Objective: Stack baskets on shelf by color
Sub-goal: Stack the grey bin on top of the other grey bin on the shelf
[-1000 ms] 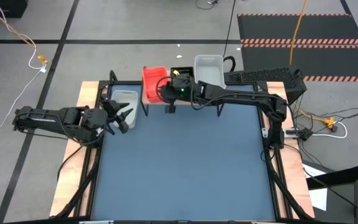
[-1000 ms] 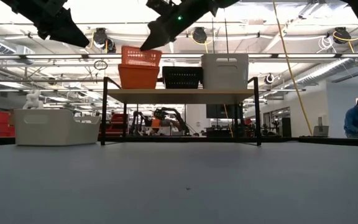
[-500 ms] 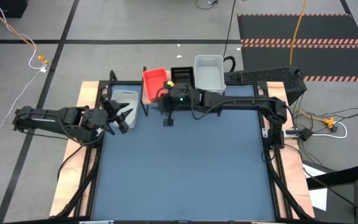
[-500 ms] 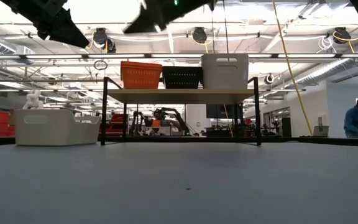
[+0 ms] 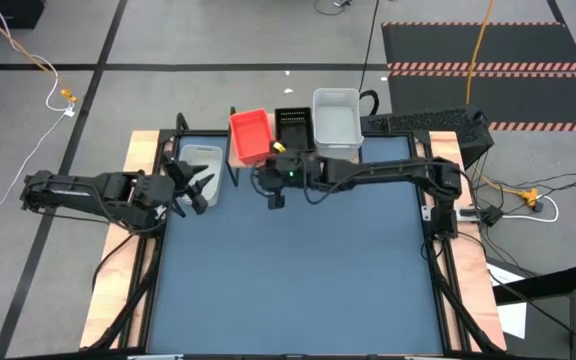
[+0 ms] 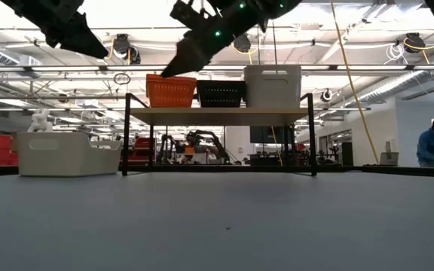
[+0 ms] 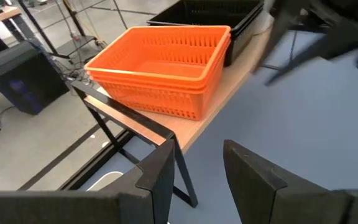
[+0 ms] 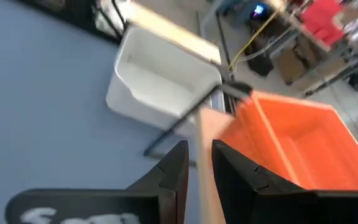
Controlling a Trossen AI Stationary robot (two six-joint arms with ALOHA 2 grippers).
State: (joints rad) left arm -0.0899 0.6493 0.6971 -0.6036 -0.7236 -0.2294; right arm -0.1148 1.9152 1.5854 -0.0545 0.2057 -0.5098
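The shelf (image 6: 217, 116) stands at the table's far edge. On its plank, from left to right, sit a nested red-orange basket stack (image 5: 250, 134) (image 7: 160, 68), a black slatted stack (image 5: 293, 125) and a white-grey basket (image 5: 335, 115). Another white-grey basket (image 5: 200, 160) (image 6: 66, 153) rests on its base on the table, left of the shelf. My right gripper (image 5: 276, 198) (image 8: 199, 149) hovers in front of the red stack with a narrow gap between its fingers and holds nothing. My left gripper (image 5: 198, 190) (image 7: 197, 148) waits open above the white basket on the table.
The blue table top (image 5: 298, 270) stretches toward the near edge in front of the shelf. Black shelf legs (image 6: 125, 135) stand close to the white basket. Wooden side boards (image 5: 143, 150) line the table. A person (image 6: 432, 147) sits far off in the room.
The top red-orange basket, which sat high on the stack, has dropped down and nested level into it. My right gripper has drawn back from the stack toward the table's near edge, first rising, then coming lower.
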